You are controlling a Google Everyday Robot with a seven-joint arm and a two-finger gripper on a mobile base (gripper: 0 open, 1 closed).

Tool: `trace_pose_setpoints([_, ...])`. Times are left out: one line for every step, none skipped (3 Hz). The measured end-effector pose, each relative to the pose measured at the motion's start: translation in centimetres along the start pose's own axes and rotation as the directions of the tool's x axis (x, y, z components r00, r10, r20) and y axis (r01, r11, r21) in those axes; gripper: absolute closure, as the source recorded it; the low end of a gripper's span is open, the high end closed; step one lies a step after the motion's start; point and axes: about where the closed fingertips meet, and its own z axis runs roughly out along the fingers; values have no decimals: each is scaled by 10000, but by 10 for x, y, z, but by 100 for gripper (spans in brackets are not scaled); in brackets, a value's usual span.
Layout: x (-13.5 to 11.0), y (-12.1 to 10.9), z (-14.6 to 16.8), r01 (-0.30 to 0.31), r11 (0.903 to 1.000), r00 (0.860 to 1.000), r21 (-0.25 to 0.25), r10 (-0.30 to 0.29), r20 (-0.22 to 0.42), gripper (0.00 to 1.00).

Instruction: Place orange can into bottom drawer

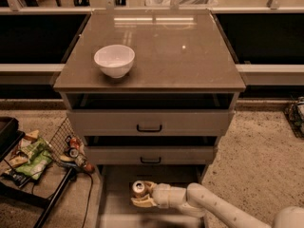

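The orange can [138,189], orange-brown with a silver top, stands upright in my gripper [141,195], which is shut on it. I hold it low over the floor of the open bottom drawer [114,208], near the drawer's middle-left. I cannot tell whether the can touches the floor. My white arm [213,208] reaches in from the lower right. The two upper drawers with black handles [149,128] sit above.
A white bowl [114,60] sits on the cabinet top [190,56]. A wire basket [66,146] with small cans and a tray of snack packets [28,158] stand on the floor at the left. Speckled floor lies at the right.
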Motion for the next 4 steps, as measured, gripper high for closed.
trace_pose_setpoints([40, 1, 20, -231, 9993, 9997, -279, 228, -102, 100])
trace_pose_setpoints([74, 8, 34, -556, 9973, 9981, -474, 543, -291, 100])
trace_pose_setpoints([78, 9, 36, -600, 9970, 9978, -485, 585, -305, 100])
trace_pose_setpoints([85, 15, 43, -299, 9968, 9996, -745, 300, -8, 100])
